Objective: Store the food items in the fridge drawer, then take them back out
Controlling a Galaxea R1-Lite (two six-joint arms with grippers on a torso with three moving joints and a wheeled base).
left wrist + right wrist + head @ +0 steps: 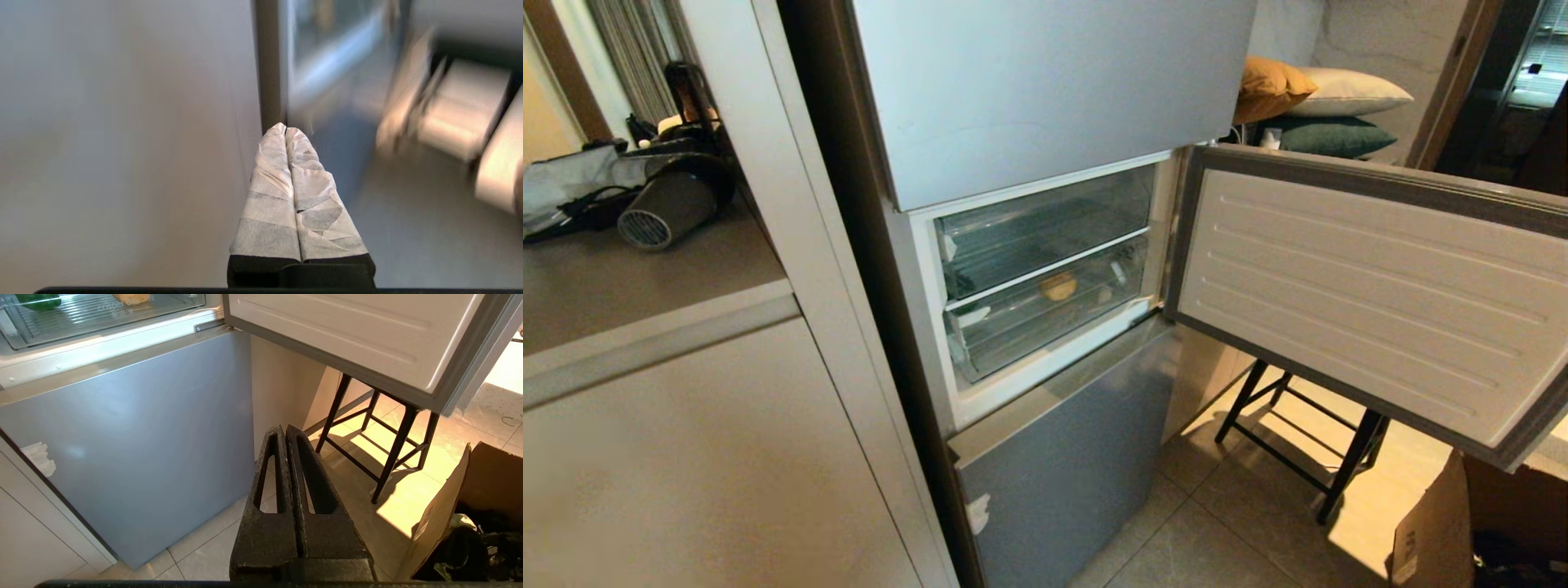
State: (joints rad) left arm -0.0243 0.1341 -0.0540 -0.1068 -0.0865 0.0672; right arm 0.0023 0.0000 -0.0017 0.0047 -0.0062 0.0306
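potato (1058,287) and pepper (39,300) sit in the fridge drawer (1013,327), drawer pushed in. we judge storing done, retrieval left. left gripper (284,130) and right gripper (284,430) both pinched closed, empty.

Tiled floor (1176,547), black stool (1298,441), sunlit.

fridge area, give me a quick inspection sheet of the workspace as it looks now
surface: grey counter beside the fridge
job's things: potato and green pepper lie in the clear drawer; fridge door stands open
clutter: hair dryer on the counter; cardboard box on the floor
grippers: left gripper shut, empty; right gripper shut, empty, low before the fridge
cables: dark cord by the dryer
surroundings: black stool, tiled floor, pillows
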